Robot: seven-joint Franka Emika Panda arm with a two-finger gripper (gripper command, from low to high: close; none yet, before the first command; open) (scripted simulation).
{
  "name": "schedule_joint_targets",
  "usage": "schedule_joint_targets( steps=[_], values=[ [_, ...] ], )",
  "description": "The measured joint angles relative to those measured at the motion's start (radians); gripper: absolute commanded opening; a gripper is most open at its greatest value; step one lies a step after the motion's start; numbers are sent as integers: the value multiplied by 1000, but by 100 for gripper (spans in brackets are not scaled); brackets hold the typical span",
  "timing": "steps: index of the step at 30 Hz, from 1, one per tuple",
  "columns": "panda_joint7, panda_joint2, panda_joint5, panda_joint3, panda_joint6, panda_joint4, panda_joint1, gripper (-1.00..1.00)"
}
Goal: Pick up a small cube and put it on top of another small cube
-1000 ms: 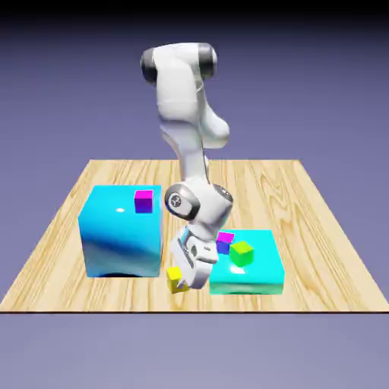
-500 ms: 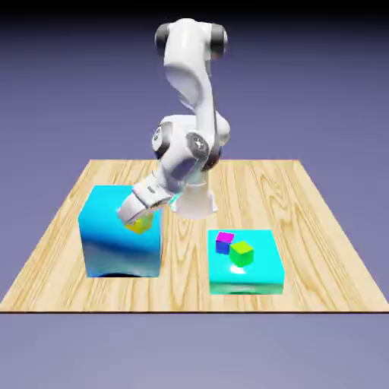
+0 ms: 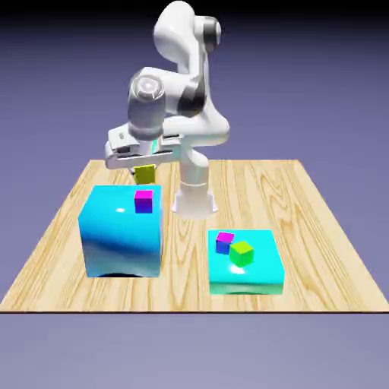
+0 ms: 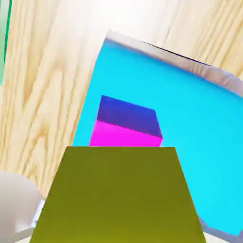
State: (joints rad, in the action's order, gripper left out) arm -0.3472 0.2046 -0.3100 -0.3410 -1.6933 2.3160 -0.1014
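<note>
My gripper (image 3: 143, 172) is shut on the small yellow cube (image 3: 144, 174), which hangs in the air just above and behind the magenta-fronted cube (image 3: 143, 200). That cube rests on top of the tall cyan block (image 3: 121, 230) at the exterior view's left, near its back right corner. In the hand view the yellow cube (image 4: 118, 197) fills the lower half and hides my fingertips. Right beyond it lies the magenta and purple cube (image 4: 127, 124) on the cyan block's top (image 4: 194, 123). The two cubes are apart.
A low cyan block (image 3: 245, 264) at the exterior view's right carries a blue-purple cube with a magenta top (image 3: 224, 241) and a small green cube (image 3: 241, 253). The robot's white base (image 3: 194, 199) stands behind, between the two blocks. Wooden table (image 3: 319, 228) all around.
The arm has lifted the yellow cube from the table's front, swung it to the left across the tall cyan block, and raised it to just above the magenta-fronted cube.
</note>
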Motion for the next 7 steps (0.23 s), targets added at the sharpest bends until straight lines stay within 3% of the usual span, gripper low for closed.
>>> schedule_joint_targets(
  steps=[1, 7],
  values=[
    [-3, 0, -4, -4, -26, 26, 3, 100],
    [12, -2, 16, 17, 117, -118, -12, 100]
  ],
)
